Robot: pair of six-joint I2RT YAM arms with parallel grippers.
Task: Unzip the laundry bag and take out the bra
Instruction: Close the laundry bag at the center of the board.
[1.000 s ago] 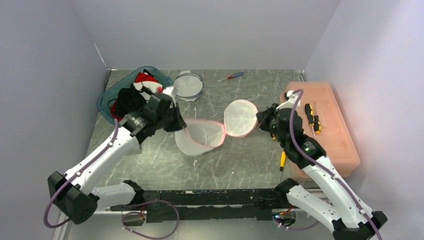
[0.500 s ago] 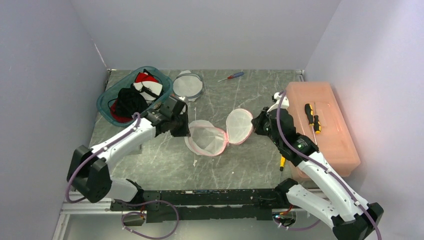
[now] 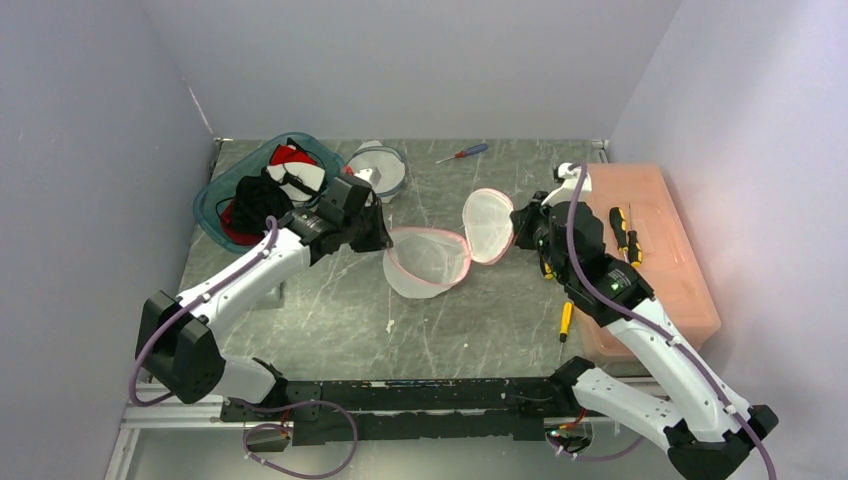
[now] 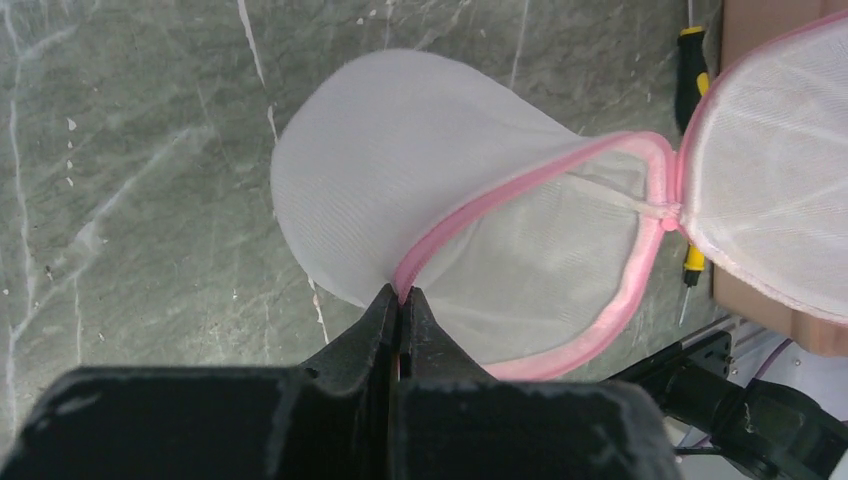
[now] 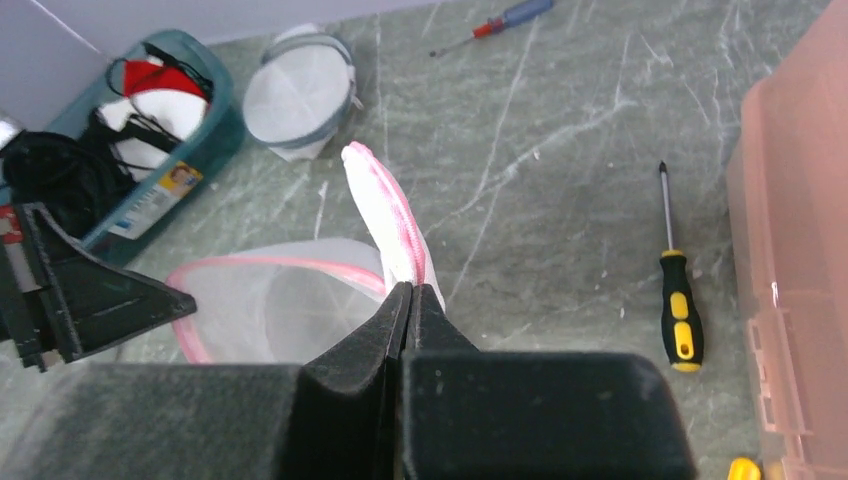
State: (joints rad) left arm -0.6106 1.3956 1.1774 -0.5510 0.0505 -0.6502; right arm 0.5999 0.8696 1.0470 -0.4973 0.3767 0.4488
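1. Both arms reach inward over the table (image 3: 480, 320), the unzipped laundry bag (image 3: 430, 262) spread between them.
2. Left gripper (image 4: 400, 298) is clenched on one half's pink rim.
3. Right gripper (image 5: 408, 292) pinches the other half's edge.

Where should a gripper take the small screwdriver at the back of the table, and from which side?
By its blue handle, from straight above, jaws set across it: the screwdriver lies flat on the table, and the handle is its thickest part.
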